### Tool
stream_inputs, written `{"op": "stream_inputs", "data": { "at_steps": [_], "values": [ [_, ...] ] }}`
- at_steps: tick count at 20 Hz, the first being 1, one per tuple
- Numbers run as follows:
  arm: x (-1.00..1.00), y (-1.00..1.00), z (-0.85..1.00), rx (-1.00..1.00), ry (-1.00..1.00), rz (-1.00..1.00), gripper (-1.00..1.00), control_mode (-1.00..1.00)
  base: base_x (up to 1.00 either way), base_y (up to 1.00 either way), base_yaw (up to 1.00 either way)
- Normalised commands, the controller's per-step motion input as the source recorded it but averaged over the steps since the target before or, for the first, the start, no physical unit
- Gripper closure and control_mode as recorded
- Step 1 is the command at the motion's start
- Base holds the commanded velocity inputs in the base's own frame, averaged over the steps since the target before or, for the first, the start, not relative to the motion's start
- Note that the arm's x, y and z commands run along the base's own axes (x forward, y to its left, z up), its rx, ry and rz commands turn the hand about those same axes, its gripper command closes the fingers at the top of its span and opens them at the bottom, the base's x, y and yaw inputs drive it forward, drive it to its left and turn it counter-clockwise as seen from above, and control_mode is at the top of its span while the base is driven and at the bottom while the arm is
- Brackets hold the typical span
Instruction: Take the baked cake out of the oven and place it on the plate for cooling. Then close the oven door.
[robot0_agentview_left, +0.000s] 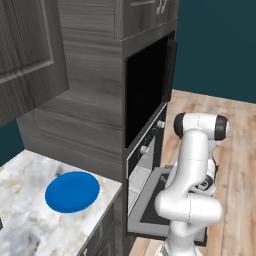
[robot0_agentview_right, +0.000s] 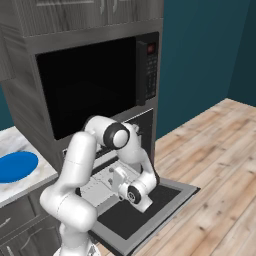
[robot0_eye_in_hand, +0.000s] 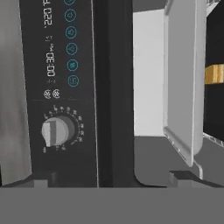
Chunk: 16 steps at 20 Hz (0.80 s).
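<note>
Claw (robot0_eye_in_hand: 111, 178) open, facing oven (robot0_eye_in_hand: 65, 87)

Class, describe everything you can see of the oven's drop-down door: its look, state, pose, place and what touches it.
The dark grey drop-down oven door lies fully open, folded down roughly level in front of the dark built-in oven, jutting out over the wooden floor. It is a flat rectangular panel with a darker centre and a lighter grey border. The white arm reaches over it; whether they touch cannot be told.

A marble counter (robot0_agentview_left: 20, 220) adjoins grey wood cabinets (robot0_agentview_left: 75, 100) holding a large black built-in microwave; plank floor (robot0_agentview_right: 215, 165) beyond.
</note>
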Motion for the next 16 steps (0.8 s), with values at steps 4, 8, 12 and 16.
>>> {"op": "stream_inputs", "data": {
  "at_steps": [4,8,12,16],
  "values": [
    [0.09,0.22,-0.03,-0.04,-0.05,0.01,-1.0,-1.0,0.0,0.0,0.0],
    [0.22,0.34,-0.07,-0.02,0.0,0.02,-1.0,-1.0,0.0,0.0,0.0],
    [0.31,0.37,-0.09,-0.02,0.03,0.02,-1.0,-1.0,0.0,0.0,0.0],
    [0.33,0.13,-0.23,-0.02,0.04,0.0,-1.0,-1.0,0.0,0.0,0.0]
  ]
}}
